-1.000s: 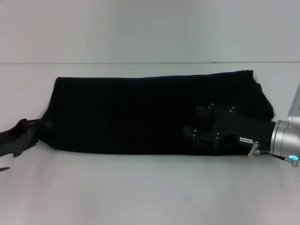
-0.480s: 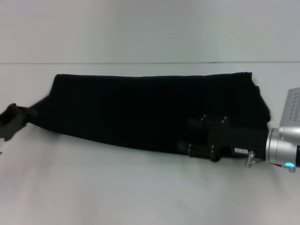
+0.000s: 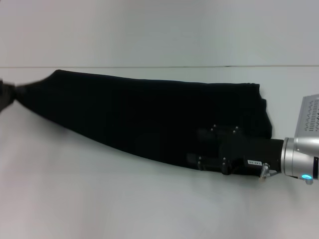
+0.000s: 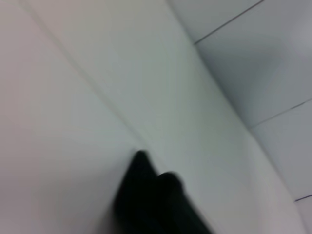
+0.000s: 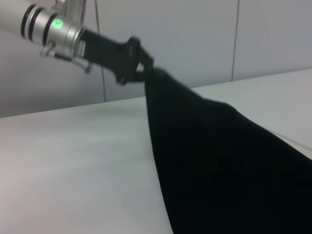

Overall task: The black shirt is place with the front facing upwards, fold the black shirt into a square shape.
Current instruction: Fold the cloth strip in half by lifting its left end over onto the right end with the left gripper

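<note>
Count: one black shirt (image 3: pixel 149 119), laid as a single long band. Two hands in view: one left hand (image 5: pixel 134 58) at the shirt's left end, one right hand (image 3: pixel 199 147) at its right end. One white counter (image 3: pixel 99 199) beneath everything.

The black shirt (image 3: pixel 149 119) stretches across the desk (image 3: pixel 149 209), its left end raised in the left end effector (image 5: pixel 139 66), the right end effector (image 3: pixel 199 149) over its right part.

No text can be read anywhere; the black shirt (image 3: pixel 149 119) shows only plain cloth. A small white label sits on the right gripper (image 3: pixel 199 149) body, towards 4 o'clock in the head view; its print is illegible.
</note>
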Motion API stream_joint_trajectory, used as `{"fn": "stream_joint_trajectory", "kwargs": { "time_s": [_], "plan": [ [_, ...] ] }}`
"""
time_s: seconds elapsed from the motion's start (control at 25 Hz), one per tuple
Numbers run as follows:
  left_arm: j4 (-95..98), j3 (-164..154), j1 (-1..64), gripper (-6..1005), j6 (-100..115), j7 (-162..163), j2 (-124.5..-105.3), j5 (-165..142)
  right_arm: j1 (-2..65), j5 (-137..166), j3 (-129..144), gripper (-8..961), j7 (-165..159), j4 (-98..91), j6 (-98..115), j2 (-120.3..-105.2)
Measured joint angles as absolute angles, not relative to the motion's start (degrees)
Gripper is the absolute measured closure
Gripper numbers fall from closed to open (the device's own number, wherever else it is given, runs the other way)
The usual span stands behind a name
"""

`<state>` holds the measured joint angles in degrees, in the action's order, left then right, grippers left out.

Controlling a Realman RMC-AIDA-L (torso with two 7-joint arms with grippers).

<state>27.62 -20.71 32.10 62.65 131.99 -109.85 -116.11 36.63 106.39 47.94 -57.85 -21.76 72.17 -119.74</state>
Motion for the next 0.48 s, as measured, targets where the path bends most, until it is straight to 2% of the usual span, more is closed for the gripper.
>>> {"fn": "stream_joint_trajectory", "kwargs": {
  "time_s": [0.16,0.28,0.48],
  "plan": [
    [27.8,-20.6,35.9,979,66.0,132.0,-109.03,-114.4,35.7,106.3,47.9,209,-59.3,-21.7,72.0,-119.56],
    [27.9,-21.1,40.3,979,69.0,131.9,-109.28,-114.0,34.5,106.3,47.5,209,-60.6,-21.9,72.0,-119.41],
    [27.9,-23.6,49.0,980,73.0,131.3,-111.82,-113.9,31.2,106.3,43.8,209,-60.8,-21.9,72.6,-119.26]
  ]
}}
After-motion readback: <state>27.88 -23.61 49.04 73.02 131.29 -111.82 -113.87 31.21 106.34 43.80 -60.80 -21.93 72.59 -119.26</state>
